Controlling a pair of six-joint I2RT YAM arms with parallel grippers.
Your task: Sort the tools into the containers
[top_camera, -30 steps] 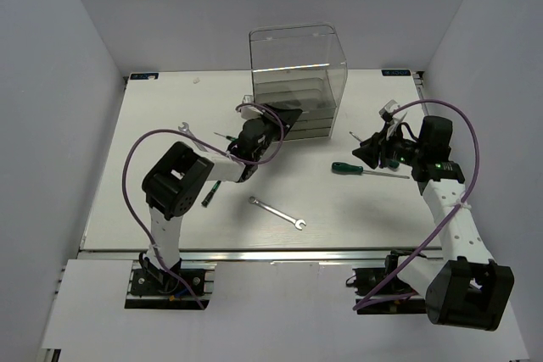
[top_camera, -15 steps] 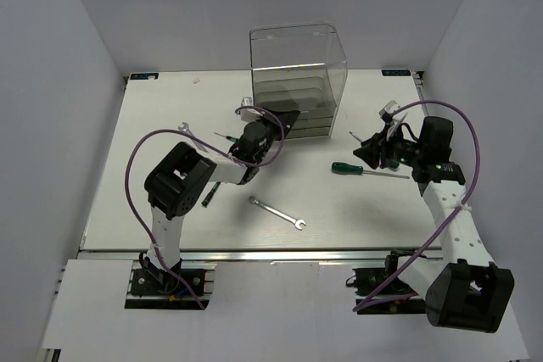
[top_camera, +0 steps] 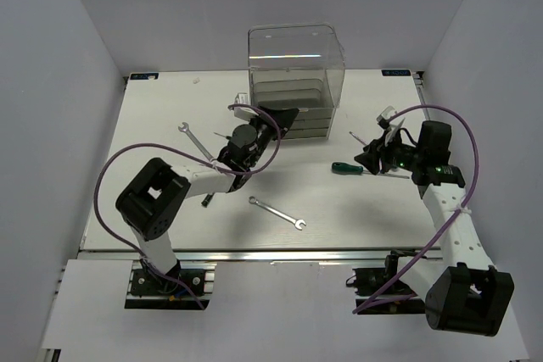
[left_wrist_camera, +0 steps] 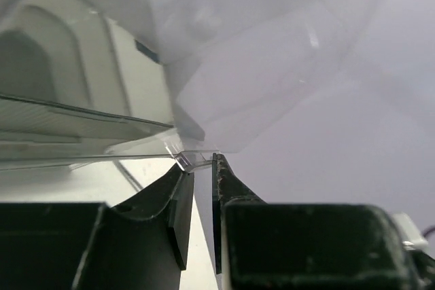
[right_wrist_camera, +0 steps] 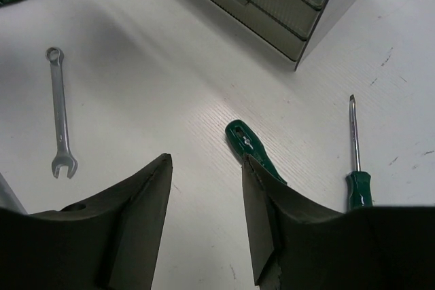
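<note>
1. The left gripper (left_wrist_camera: 199, 166) is closed almost fully on the front lip (left_wrist_camera: 192, 159) of the containers' clear lid. This grip is judged to be for lifting the clear lid open.
2. The right gripper (right_wrist_camera: 206, 161) is held open, with its fingers spread above the green handle of the large screwdriver (right_wrist_camera: 242, 138). A pick-up is judged to be prepared.
3. Every counted tool lies on the table (top_camera: 153, 116), in front of or beside the containers.
4. Two wrenches are counted: the far wrench (top_camera: 193, 139) and the near wrench (top_camera: 277, 213).
5. Four screwdrivers are counted:
   - the large screwdriver
   - the right slim screwdriver (top_camera: 356, 136)
   - the left slim screwdriver (top_camera: 225, 136)
   - the half-hidden screwdriver (top_camera: 206, 197), partly covered by the left arm (top_camera: 191, 177)
6. The number of drawers cannot be determined.
</note>
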